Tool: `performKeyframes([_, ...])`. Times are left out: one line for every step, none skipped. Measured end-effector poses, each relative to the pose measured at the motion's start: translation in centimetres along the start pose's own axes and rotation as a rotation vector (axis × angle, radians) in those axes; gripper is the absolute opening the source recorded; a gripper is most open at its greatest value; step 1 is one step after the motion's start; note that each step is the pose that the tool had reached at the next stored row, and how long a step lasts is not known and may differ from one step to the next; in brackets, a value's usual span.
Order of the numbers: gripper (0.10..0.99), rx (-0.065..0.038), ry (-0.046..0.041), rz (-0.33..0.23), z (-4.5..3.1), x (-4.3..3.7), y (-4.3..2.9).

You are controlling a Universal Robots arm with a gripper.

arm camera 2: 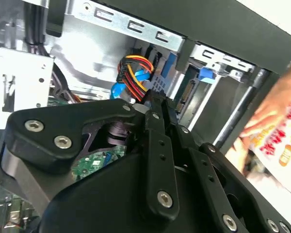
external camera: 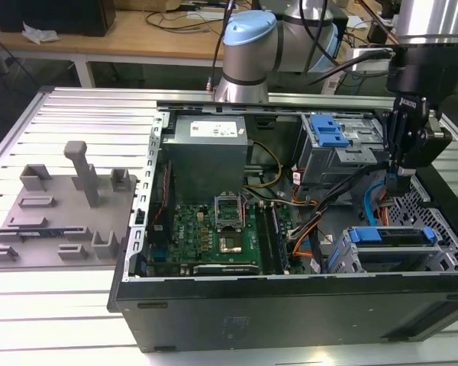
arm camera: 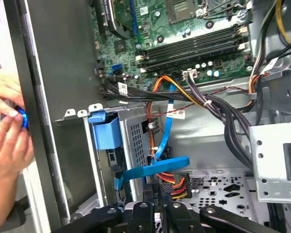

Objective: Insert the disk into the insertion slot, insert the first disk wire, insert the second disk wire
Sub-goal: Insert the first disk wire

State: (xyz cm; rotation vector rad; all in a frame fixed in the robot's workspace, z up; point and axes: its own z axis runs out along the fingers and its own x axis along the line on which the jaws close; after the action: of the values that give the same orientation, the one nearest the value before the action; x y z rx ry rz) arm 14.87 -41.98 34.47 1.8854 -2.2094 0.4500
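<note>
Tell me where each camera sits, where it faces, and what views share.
Exterior view: off the arm, looking down into the open computer case; arm and end effector show.
First wrist view: on the wrist, facing the motherboard; end effector, a person's hands.
Second wrist view: on the wrist, facing the drive cage; end effector.
Both share the red-yellow wires near the end effector.

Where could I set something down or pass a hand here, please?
The ribbed table is bare along its near edge, bordered by the grey fixture tray and the computer case. Inside it is crowded: cables and the gripper near the insertion slot.
</note>
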Motion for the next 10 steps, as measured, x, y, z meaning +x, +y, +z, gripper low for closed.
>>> performKeyframes([0.169,-0.004,-0.0174,0.000,0.00,0.21,-0.04])
performKeyframes([0.169,-0.006,-0.0300,0.001,-0.05,0.36,-0.07])
performKeyframes([0.169,-0.008,-0.0430,0.001,-0.09,0.52,-0.10])
performKeyframes([0.169,-0.010,-0.0550,0.002,-0.12,0.67,-0.13])
performKeyframes([0.169,-0.012,-0.0682,0.003,-0.12,0.87,-0.16])
performKeyframes([0.169,-0.014,-0.0807,0.003,-0.09,1.04,-0.19])
performKeyframes([0.169,-0.017,-0.0969,0.004,-0.04,1.28,-0.23])
performKeyframes([0.169,-0.019,-0.1076,0.004,0.02,1.51,-0.26])
performKeyframes([0.169,-0.020,-0.1163,0.005,0.10,1.77,-0.30])
performKeyframes([0.169,-0.023,-0.1296,0.005,0.24,2.37,-0.40])
